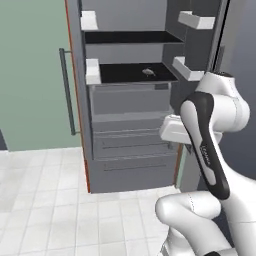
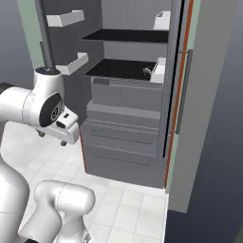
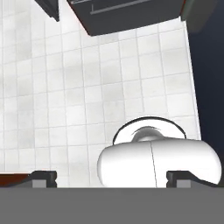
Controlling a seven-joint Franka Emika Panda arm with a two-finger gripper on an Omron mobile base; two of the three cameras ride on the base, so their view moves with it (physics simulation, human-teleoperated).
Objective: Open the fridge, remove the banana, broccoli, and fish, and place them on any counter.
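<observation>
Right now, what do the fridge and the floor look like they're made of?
The fridge looks like matte grey metal or painted plastic: flat, even colour, no shine. The floor looks like white ceramic tile: square pieces with thin grey lines between them. It's rendered, so that's a guess.

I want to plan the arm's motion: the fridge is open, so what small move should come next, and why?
Probably lift the hand toward the dark lower shelf, where a small silver-grey fish lies. The tall matte grey fridge stands open, and the jaws are open, empty and pointing down at the white tiled floor.
</observation>
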